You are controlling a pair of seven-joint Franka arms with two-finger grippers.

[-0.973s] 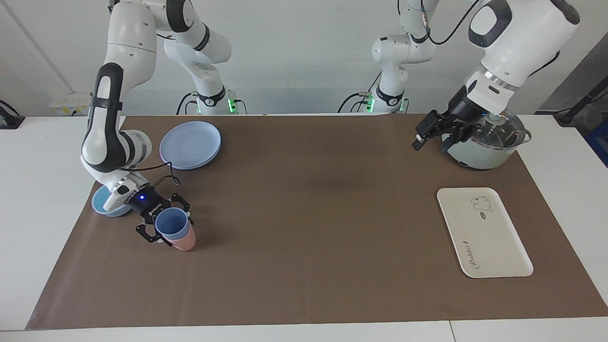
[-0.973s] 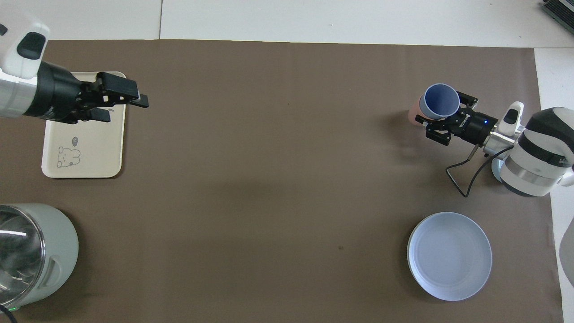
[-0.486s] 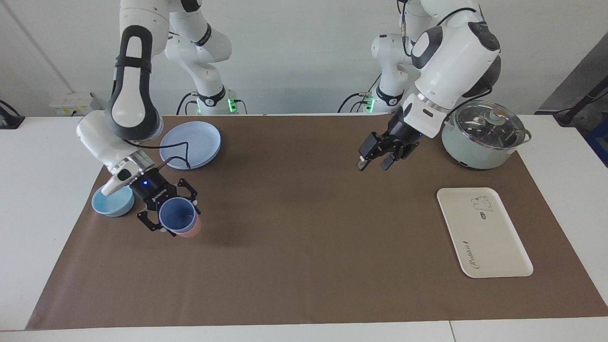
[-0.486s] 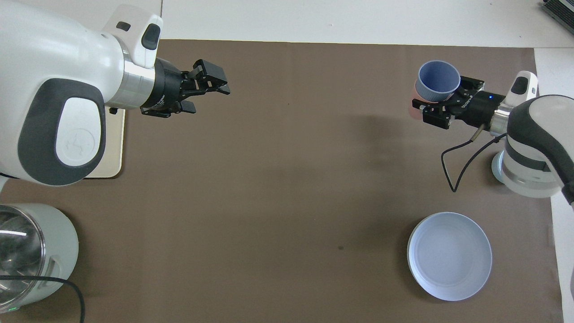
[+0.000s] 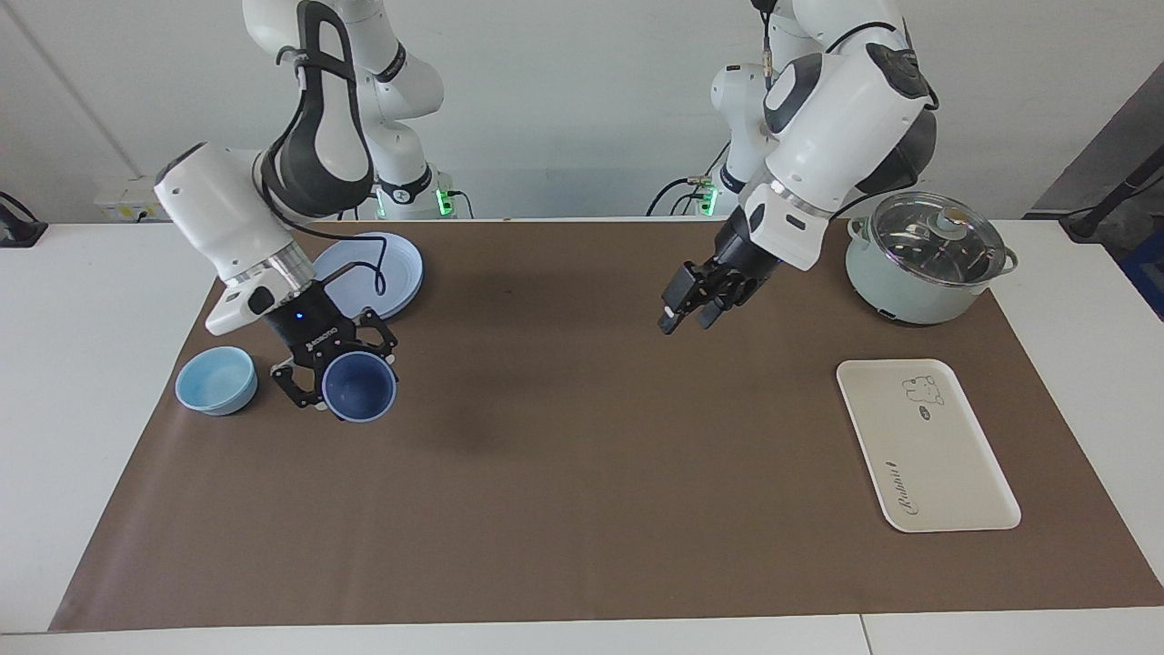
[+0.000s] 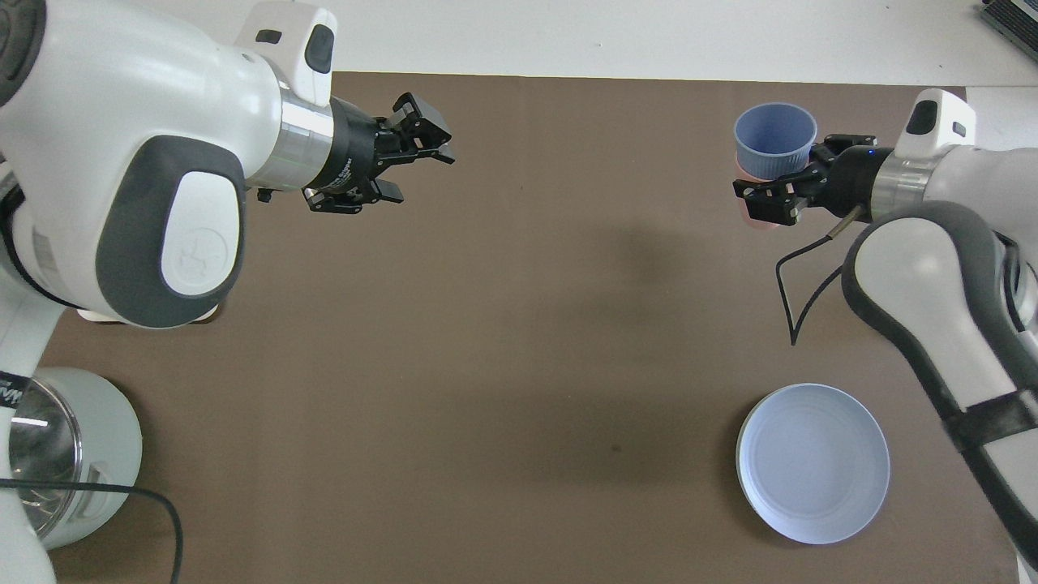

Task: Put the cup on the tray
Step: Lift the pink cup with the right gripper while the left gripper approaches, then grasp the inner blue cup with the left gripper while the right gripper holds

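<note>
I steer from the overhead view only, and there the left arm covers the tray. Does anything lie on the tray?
Observer: No. The facing view shows the whole tray, and nothing lies on it.
Operator: Is the cup off the mat?
Observer: Yes. The right gripper holds the cup in the air, tilted.
Operator: What does the right arm hide from me?
Observer: A bowl. It stands on the mat beside that gripper, toward the right arm's end of the table.
</note>
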